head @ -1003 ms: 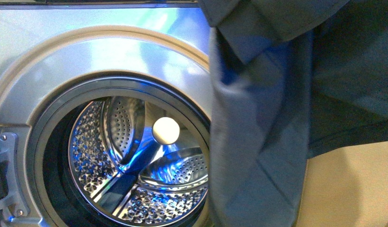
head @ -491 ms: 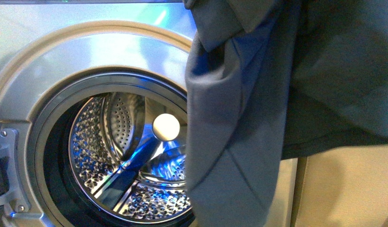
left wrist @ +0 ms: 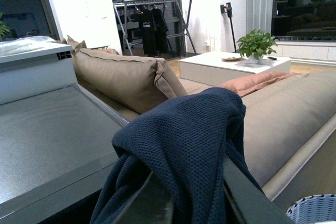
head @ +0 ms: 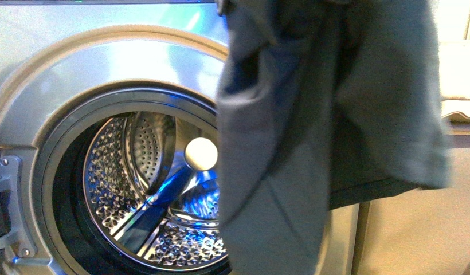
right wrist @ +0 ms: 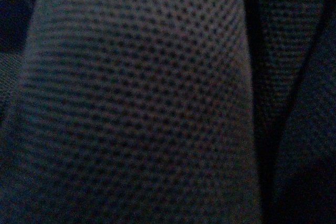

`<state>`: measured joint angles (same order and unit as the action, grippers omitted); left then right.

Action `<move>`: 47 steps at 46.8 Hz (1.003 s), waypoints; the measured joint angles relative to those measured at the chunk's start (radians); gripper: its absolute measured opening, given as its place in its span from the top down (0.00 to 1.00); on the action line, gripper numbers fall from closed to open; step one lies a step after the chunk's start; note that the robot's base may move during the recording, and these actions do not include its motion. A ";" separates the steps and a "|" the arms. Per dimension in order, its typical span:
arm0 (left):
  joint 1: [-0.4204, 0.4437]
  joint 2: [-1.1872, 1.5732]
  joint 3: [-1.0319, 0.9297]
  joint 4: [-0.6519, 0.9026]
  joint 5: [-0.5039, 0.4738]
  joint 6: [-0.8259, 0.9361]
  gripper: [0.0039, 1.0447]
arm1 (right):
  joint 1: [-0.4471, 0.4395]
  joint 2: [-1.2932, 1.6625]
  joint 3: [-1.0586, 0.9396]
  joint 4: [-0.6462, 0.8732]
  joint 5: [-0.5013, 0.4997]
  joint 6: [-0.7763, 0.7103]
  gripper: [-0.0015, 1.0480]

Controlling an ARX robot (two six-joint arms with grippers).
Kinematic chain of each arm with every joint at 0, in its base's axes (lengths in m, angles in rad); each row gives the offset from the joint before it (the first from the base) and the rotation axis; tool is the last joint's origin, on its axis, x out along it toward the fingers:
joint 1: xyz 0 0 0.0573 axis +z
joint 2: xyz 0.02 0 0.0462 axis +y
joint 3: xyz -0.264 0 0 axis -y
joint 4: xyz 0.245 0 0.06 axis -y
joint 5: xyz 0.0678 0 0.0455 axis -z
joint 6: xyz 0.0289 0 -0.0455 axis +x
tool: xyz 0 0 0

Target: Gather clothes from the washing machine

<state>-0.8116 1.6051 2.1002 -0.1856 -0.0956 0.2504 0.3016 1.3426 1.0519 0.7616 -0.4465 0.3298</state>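
The clothes (head: 313, 132), a limp grey-blue garment, hang from above the frame in front of the washing machine (head: 95, 63), covering the right side of its open round doorway. The steel drum (head: 152, 189) shows empty behind them. In the left wrist view my left gripper (left wrist: 191, 195) is shut on the navy mesh clothes (left wrist: 184, 135), which bunch over both dark fingers (left wrist: 241, 195) above the machine's grey top (left wrist: 47, 129). The right wrist view is filled by dark mesh cloth (right wrist: 142, 98); my right gripper is hidden behind it.
A beige sofa with cushions (left wrist: 126, 74) stands beside the machine. A white woven basket (left wrist: 315, 211) sits low beside the sofa. Further back are a white coffee table with a plant (left wrist: 233, 64) and a clothes rack (left wrist: 152, 17). The door hinge (head: 9, 200) is at the machine's left.
The hanging clothes have swung left across the drum opening, and their right edge has drawn in, uncovering the beige surface at the far right. The machine stands as before.
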 joint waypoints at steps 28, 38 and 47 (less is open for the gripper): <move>-0.002 0.000 0.005 0.000 0.016 0.003 0.06 | -0.287 -0.148 -0.028 -0.031 0.006 0.056 0.86; -0.002 -0.001 0.010 0.000 0.016 0.003 0.06 | -0.521 -0.206 0.023 -0.092 -0.061 0.122 0.86; -0.002 -0.001 0.011 0.000 0.016 0.003 0.06 | -0.823 -0.243 0.080 -0.206 -0.188 0.126 0.86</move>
<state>-0.8131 1.6043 2.1109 -0.1852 -0.0799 0.2535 -0.5213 1.1000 1.1316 0.5552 -0.6346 0.4553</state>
